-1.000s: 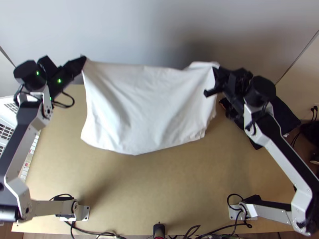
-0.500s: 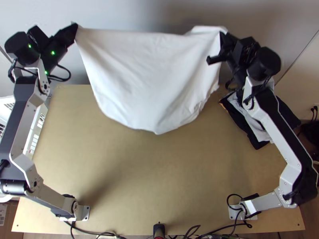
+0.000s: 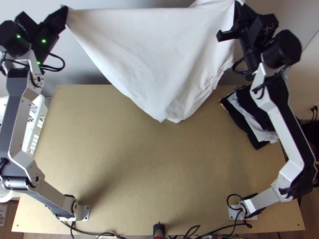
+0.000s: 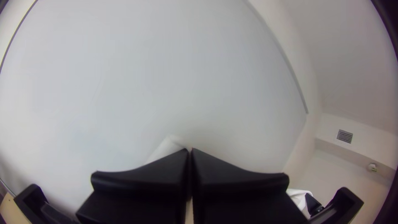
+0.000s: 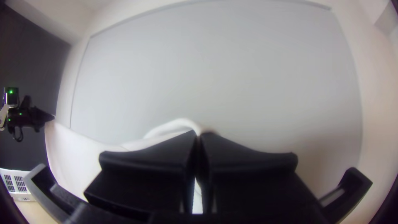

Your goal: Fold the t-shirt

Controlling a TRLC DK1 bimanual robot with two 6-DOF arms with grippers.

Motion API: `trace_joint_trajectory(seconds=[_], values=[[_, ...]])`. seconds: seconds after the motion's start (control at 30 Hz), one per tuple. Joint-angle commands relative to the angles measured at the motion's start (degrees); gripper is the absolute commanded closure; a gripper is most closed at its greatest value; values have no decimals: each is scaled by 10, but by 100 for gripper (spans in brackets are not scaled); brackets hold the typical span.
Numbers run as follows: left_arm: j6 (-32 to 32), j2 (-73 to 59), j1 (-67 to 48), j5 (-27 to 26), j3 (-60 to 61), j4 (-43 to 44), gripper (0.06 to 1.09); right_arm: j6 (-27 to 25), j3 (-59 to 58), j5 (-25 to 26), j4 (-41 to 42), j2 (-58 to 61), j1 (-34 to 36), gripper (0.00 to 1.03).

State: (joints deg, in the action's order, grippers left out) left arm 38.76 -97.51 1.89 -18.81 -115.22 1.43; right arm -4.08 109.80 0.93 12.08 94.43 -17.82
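White t-shirt [image 3: 151,47] hangs pinched by left gripper [image 3: 65,9], upper left, and right gripper [image 3: 238,5], upper right, probably to straighten it.

In the top view, I bring my left gripper with wide black fingers [image 3: 66,10] and my similar right gripper [image 3: 237,5] farther from the arm bases and wider apart. The plain white cloth t-shirt [image 3: 147,47] moves with them, and its lower edge, broad before, narrows nearly to a point.
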Motion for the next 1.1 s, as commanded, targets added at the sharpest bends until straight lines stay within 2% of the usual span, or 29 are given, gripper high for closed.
trace_joint_trajectory(seconds=[0.0,0.2,0.33,0.6,0.83,0.97,1.07], values=[[-2,39,12,4,-11,-9,105,2,26,5,-21,-36,-3,100],[-1,107,20,3,1,-7,105,1,25,5,-52,-106,-34,100],[11,195,15,-9,74,27,105,0,24,6,-122,-168,-67,100],[11,404,9,-44,218,15,105,2,19,16,-256,-295,-107,100],[11,495,15,-47,228,-27,105,53,23,16,-332,-365,-125,100],[20,531,14,-76,227,-27,105,71,44,14,-363,-382,-160,100],[28,539,14,-86,227,-34,105,96,71,7,-392,-379,-160,100]])
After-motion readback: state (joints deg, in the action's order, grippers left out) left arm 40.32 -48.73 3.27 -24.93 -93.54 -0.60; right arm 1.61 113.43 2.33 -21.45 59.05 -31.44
